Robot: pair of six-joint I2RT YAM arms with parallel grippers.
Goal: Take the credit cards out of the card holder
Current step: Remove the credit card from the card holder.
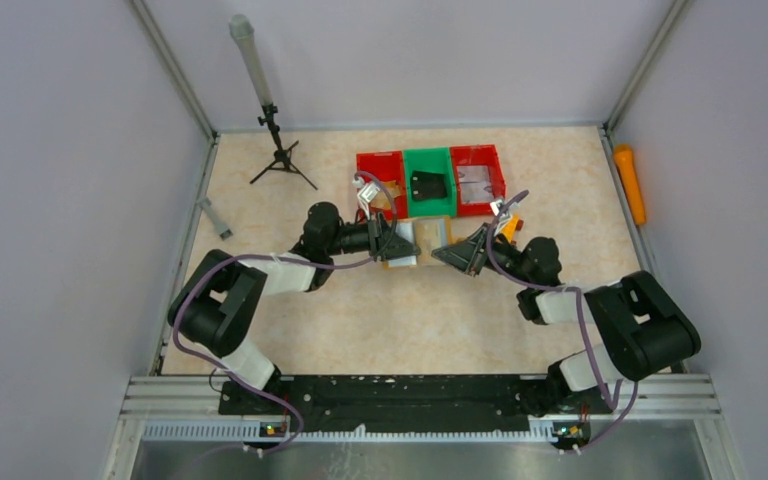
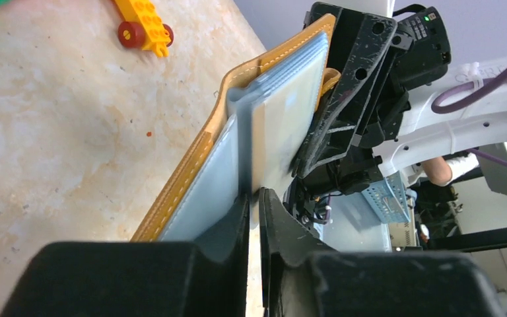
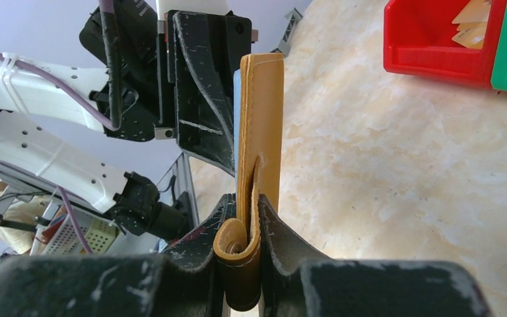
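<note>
1. My left fingers (image 2: 284, 228) are clenched with only a sliver of gap between them, pinching a thin inner leaf at the near edge of the card holder (image 2: 188, 175). I judge this grip is meant to draw the contents out sideways while the other arm anchors the leather. Beyond them, at the far edge of the table (image 1: 360, 310), a few credit cards (image 3: 472, 16) lie in a red bin (image 3: 436, 46). I take that bin to be the drop-off.
2. The card holder hangs clear of the table between my two arms, held flat and splayed open. It is over the middle of the table, toward the far edge and just short of the bins. One pale card (image 2: 287, 122) shows through a grey sleeve. Its near edge runs right up to the gap between my left fingers. I cannot tell whether they grip the card itself or only its sleeve.
3. My right fingers (image 3: 287, 241) are clamped on the curled brown tab end of the holder, and the cover extends flat away from them. I read this as the anchoring hold: keeping the leather lifted and taut leaves the pockets fanned open toward the left arm.
</note>
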